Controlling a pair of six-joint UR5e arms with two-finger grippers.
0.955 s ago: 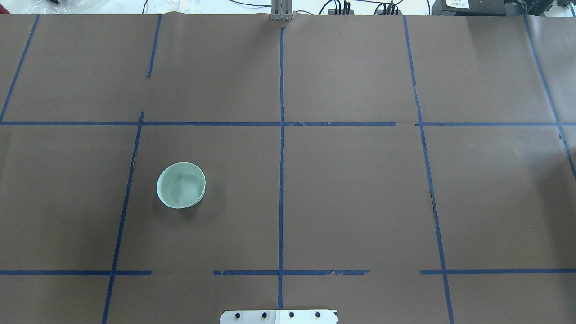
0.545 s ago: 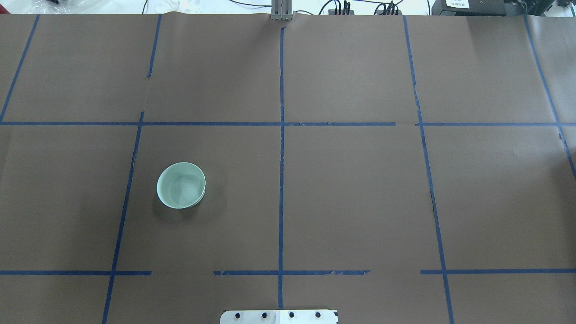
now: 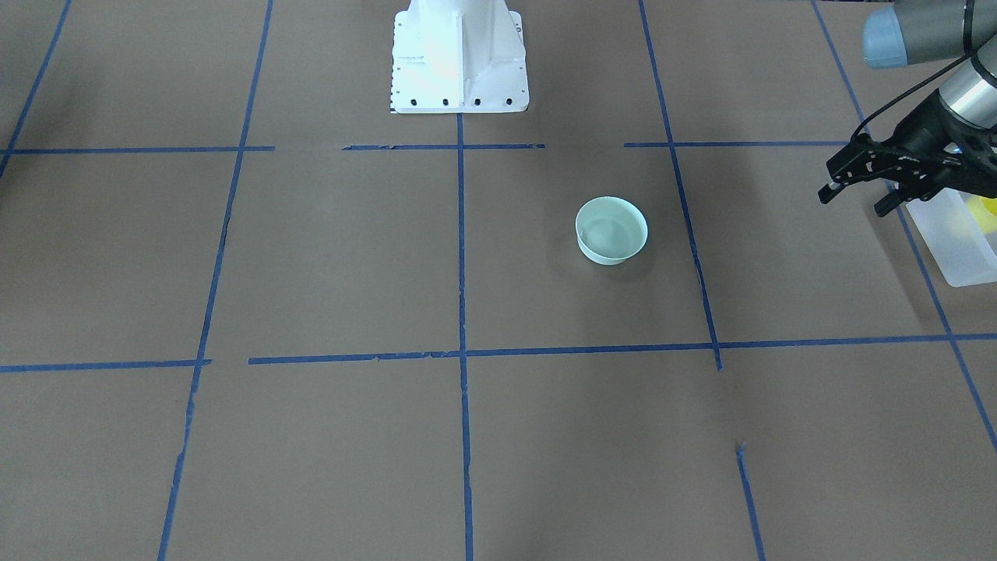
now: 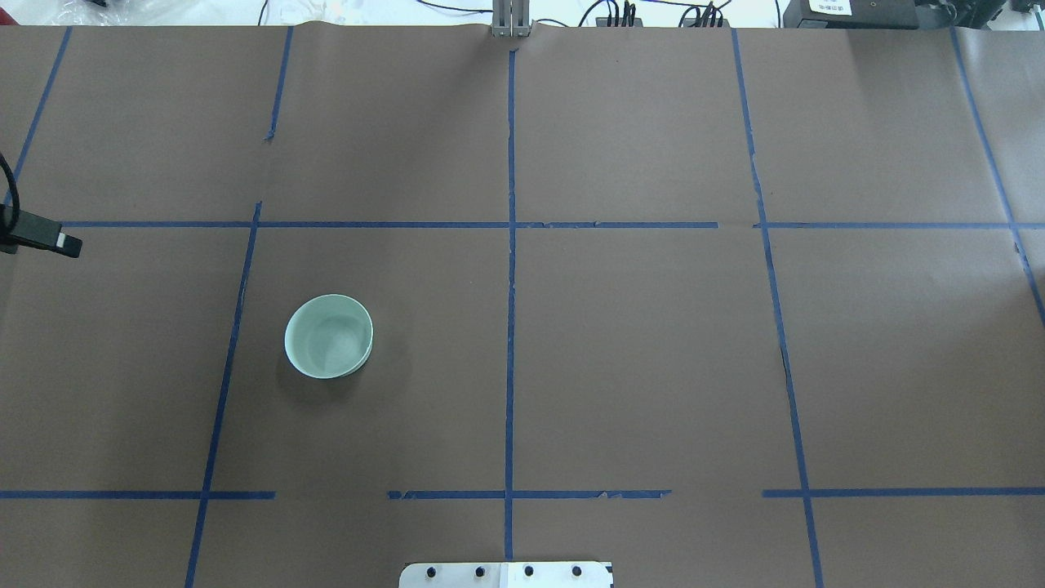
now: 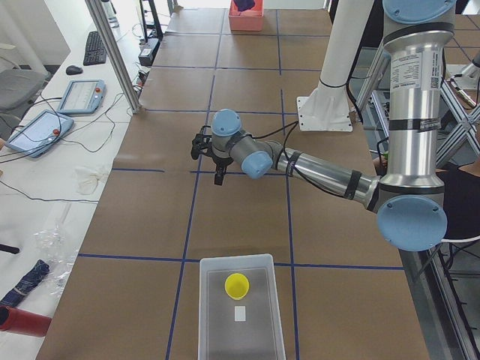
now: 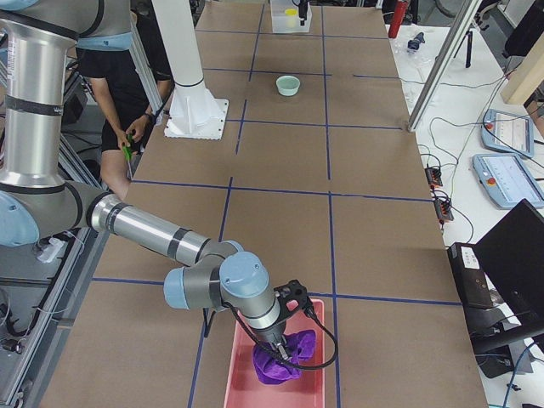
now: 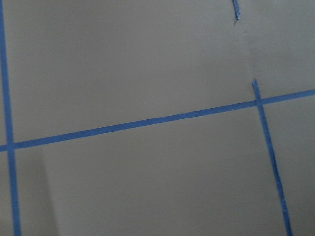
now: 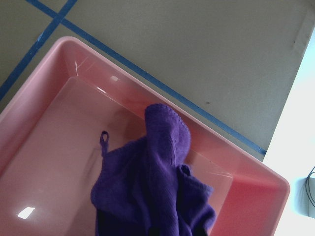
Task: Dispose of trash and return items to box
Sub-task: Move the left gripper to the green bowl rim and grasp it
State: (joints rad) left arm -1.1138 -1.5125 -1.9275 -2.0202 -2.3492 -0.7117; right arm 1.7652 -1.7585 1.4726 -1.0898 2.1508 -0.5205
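At the table's left end, the left gripper is hovering beside the box, jaws apart; the yellow cup is sitting inside the box; the mint bowl is resting well apart on the table; the right gripper is hanging over a pink bin, its jaw state indiscernible.

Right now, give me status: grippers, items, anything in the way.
Left gripper open, empty, clear of bowl. Right gripper over pink bin, state unclear. Yellow cup in box; bowl out on table. Nothing around bowl.
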